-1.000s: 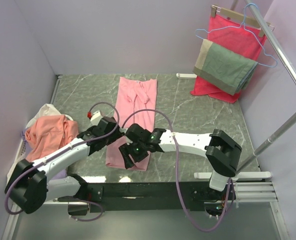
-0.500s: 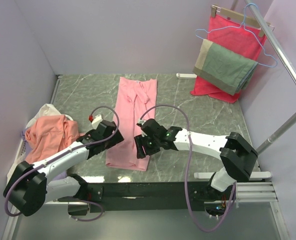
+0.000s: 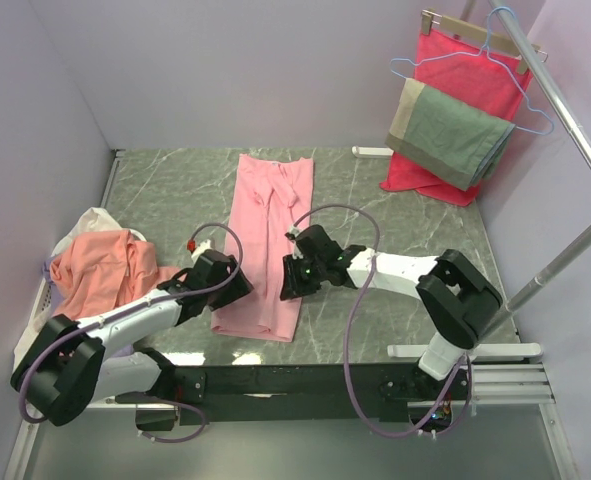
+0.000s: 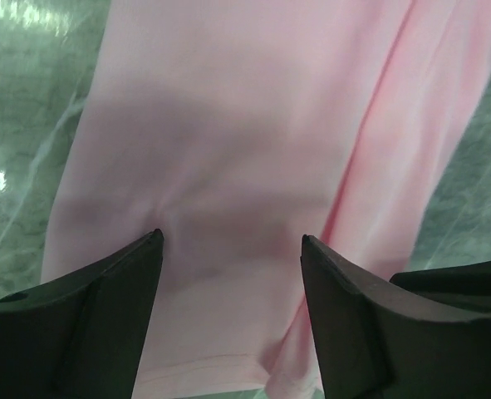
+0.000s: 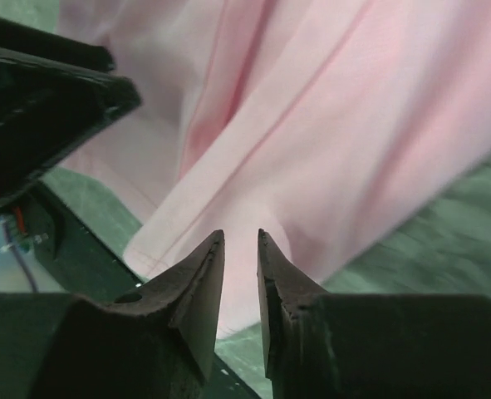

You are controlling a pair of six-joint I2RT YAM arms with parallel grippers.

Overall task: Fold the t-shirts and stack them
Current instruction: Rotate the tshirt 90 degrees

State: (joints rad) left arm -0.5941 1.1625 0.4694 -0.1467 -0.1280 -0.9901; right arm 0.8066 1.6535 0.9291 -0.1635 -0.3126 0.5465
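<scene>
- The crumpled heap of t-shirts [image 3: 97, 262] lay at the bench's left edge, with the left arm running just beside it. A wide swing of that arm could drag the heap along or tip it off the edge.
- The left hand [image 3: 231, 284] hung spread wide and empty over the near-left part of the pink t-shirt [image 3: 270, 225]. If it closed from there it might pinch only the top layer, so the fold would peel apart when lifted.
- The right hand [image 3: 288, 284] was narrowed to a thin slit with nothing between its fingers (the right wrist view showed cloth only beyond the tips). That slit would have to widen before a grasp, or the fingers would just push the cloth and wrinkle it.
- The two hands sat close together near the bench's near edge, so a collision, or a lopsided pull that skews the strip, seemed possible.
- In the heap, a salmon-orange shirt lay on top, with white under it and a sliver of lilac showing.
- The pink t-shirt lay as a long narrow strip from the far edge toward the near edge, about mid-bench. It lay mostly flat, with lengthwise creases and a small bump near its far end.
</scene>
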